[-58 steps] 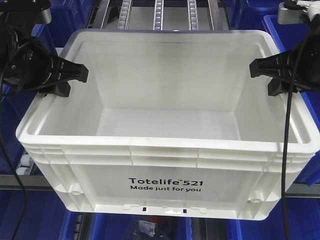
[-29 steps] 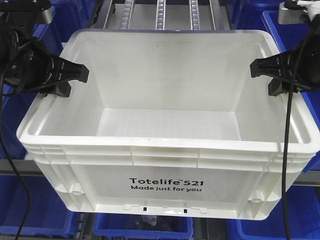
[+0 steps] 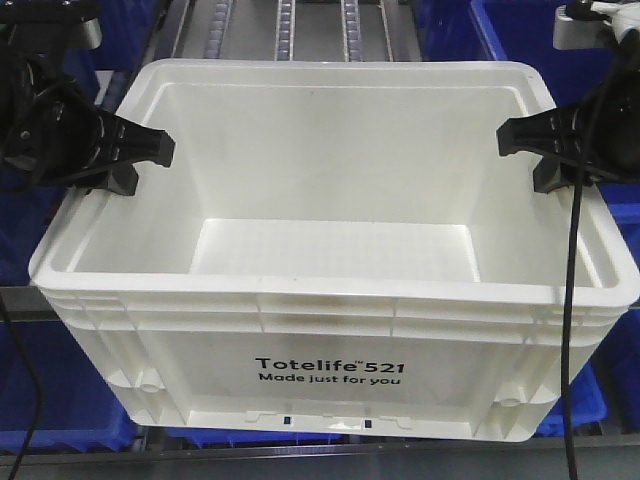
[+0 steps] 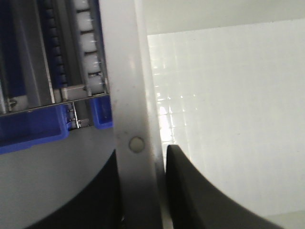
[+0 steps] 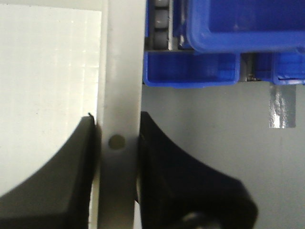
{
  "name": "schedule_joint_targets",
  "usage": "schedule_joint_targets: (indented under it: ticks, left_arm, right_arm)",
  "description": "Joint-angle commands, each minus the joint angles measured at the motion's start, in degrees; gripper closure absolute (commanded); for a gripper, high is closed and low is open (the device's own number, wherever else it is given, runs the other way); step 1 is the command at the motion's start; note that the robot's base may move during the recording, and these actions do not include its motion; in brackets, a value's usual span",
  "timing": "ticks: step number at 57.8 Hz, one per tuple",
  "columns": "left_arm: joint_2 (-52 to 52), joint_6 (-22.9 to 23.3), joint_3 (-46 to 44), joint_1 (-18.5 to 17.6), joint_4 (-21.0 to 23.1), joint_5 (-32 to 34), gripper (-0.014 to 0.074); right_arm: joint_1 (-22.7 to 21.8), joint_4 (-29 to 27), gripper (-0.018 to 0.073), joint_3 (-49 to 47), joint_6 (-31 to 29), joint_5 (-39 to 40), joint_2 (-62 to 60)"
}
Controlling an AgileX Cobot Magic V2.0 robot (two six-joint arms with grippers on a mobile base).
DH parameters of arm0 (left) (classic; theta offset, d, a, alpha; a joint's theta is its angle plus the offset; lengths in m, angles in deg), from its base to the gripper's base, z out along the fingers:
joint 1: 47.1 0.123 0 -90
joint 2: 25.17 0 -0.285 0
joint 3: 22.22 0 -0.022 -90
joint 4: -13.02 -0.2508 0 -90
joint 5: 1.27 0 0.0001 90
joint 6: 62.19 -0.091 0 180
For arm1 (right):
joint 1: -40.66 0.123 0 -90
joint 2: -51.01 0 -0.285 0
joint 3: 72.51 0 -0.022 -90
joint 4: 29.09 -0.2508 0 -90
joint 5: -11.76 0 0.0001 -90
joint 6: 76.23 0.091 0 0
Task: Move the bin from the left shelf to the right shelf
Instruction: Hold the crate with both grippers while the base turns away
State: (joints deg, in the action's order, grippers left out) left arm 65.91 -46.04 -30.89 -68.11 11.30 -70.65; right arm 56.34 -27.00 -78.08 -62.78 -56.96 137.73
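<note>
The bin (image 3: 330, 380), a large white tote printed "Totelife 521 Made just for you", fills the front view and is empty inside. My left gripper (image 3: 145, 165) is shut on its left rim (image 4: 128, 95), one black finger (image 4: 190, 191) inside the wall and one outside. On the other side, my right gripper (image 3: 520, 155) clamps the bin's right rim (image 5: 121, 71) the same way. The bin hangs between both arms in front of a roller shelf (image 3: 285, 30).
Blue plastic bins (image 3: 520, 30) stand on the shelves at the back right and lower left (image 3: 50, 390). Roller tracks (image 4: 88, 43) run beside the bin's left wall. A blue bin (image 5: 238, 24) sits close outside the right rim, grey floor below.
The shelf rollers and blue bins behind have slid leftward and up in the front view, while the bin stays fixed between both grippers. Both grips are unchanged.
</note>
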Motion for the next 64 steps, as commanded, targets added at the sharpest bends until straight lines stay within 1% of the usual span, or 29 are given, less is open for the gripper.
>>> schedule_joint_targets:
  ticks: [1,64]
  left_arm:
    - [-2.70,-1.96,-2.14,-0.81,2.10,5.99,0.0603]
    - [-2.70,-1.96,-2.14,-0.81,2.10,5.98,0.0603]
  right_arm:
    - [0.31,-1.11,0.0559,-2.23,-1.83,5.95,-2.46]
    - [0.27,-1.15,0.0559,-2.23,-1.83,5.86,-2.53]
